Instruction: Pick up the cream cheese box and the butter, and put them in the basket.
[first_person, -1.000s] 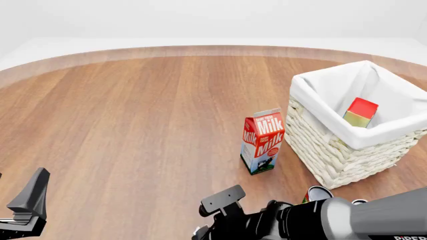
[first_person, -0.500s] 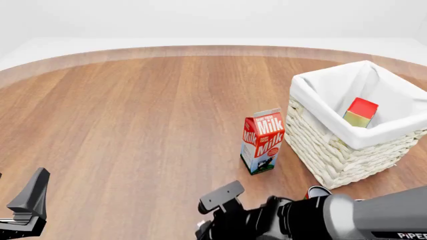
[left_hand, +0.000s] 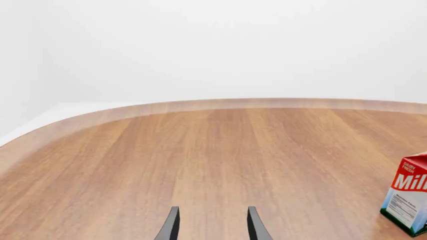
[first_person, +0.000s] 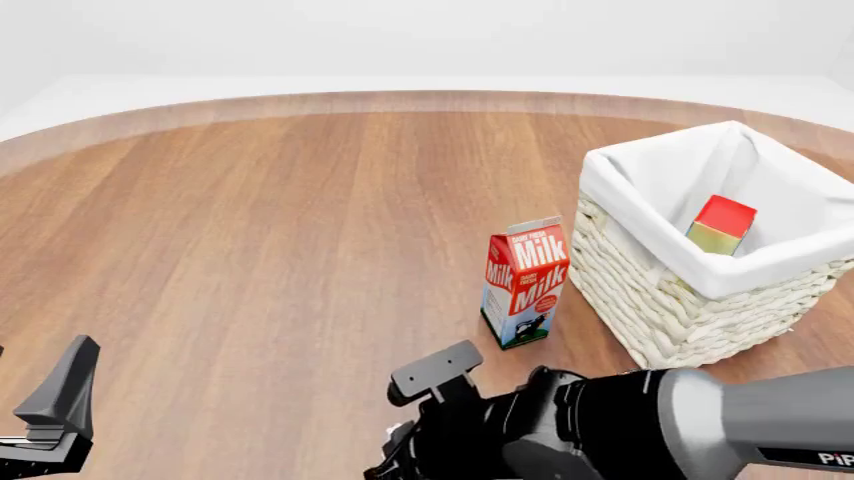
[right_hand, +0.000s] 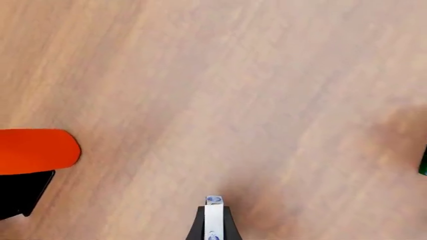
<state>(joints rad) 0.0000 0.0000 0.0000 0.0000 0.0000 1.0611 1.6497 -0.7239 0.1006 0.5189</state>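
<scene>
Now | R fingers (right_hand: 212, 220) pinch thin white/blue cream cheese box (right_hand: 213, 216) | L fingers (left_hand: 212, 225) spread, hold nothing

Round wooden table (first_person: 267, 220) against a plain white backdrop (first_person: 427, 35).

Butter (first_person: 722, 225) upright inside wicker basket (first_person: 667, 300) — cream cheese box (right_hand: 213, 220) gripped

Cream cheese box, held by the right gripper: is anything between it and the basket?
The upright milk carton stands beside the basket, close to the straight line from the right gripper holding the cream cheese box. Nothing else visible intervenes.
</scene>
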